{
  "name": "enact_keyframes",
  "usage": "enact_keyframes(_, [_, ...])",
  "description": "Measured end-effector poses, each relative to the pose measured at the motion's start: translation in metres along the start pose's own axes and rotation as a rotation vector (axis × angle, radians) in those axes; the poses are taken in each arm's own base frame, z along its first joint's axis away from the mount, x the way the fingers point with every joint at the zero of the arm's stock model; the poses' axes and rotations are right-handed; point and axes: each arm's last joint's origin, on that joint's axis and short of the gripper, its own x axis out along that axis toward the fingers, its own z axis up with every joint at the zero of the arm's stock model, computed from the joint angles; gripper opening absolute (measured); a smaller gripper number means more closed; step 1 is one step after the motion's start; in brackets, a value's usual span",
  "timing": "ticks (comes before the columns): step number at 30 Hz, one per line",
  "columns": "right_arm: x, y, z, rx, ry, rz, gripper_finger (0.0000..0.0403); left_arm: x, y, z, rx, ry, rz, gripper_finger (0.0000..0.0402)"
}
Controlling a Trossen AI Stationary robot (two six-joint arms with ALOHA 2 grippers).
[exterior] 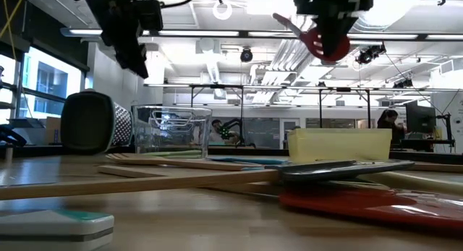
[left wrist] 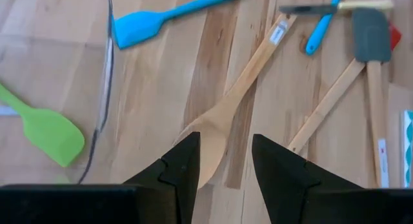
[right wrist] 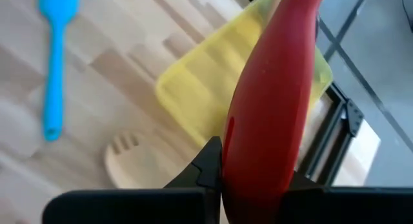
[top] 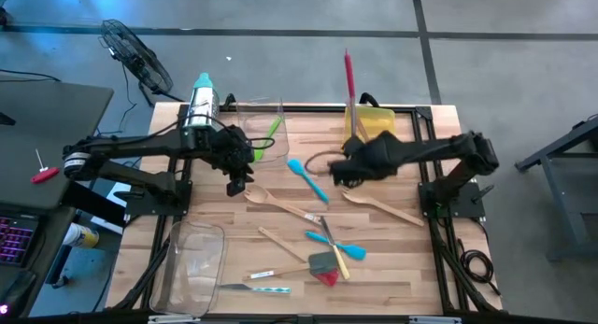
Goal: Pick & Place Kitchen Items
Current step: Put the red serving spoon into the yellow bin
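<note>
Overhead, right pincer clamped on red spatula above yellow bin, left pincer apart over wooden spoon.

both arms are dark, near black, built of slim tubular links joined by bulkier rounded housings. the left arm, at the left of the high view, wears a pale band with a small red mark near its outer end, and black cables trail along it. the right arm, at the right, looks plain black. the left tool ends in two matte black, wedge-shaped fingers with angular stepped edges.
</note>
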Motion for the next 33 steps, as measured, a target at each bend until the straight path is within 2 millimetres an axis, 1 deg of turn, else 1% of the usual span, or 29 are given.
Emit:
enact_keyframes(5, [0.018, -0.019, 0.018, 0.034, 0.072, -0.021, 0.0022, 0.009, 0.003, -0.009, -0.005, 0.023, 0.002, 0.0139])
enact_keyframes(12, [0.036, -0.039, 0.034, 0.053, 0.162, -0.009, 0.0022, 0.015, 0.004, -0.014, -0.006, 0.031, 0.003, 0.0139])
enact_keyframes(16, [0.044, -0.047, 0.04, 0.049, 0.2, 0.011, 0.0022, 0.015, 0.004, -0.014, -0.006, 0.031, 0.003, 0.0139])
enact_keyframes(19, [0.055, -0.047, 0.042, 0.045, 0.2, 0.037, 0.0022, 0.015, 0.004, -0.014, -0.007, 0.031, 0.003, 0.0139])
enact_keyframes(21, [0.064, -0.044, 0.041, 0.031, 0.206, 0.052, 0.0022, 0.015, 0.004, -0.014, -0.006, 0.031, 0.003, 0.0139])
enact_keyframes(25, [0.087, -0.038, 0.031, 0.01, 0.265, 0.071, 0.0022, 0.015, 0.004, -0.013, -0.006, 0.027, 0.003, 0.0139])
enact_keyframes(28, [0.103, -0.037, 0.018, -0.006, 0.326, 0.033, 0.0022, 0.015, 0.004, -0.013, -0.006, 0.027, 0.003, 0.0139])
enact_keyframes(33, [0.123, -0.033, -0.004, -0.029, 0.427, -0.001, 0.0022, 0.015, 0.004, -0.013, -0.005, 0.026, 0.003, 0.0139])
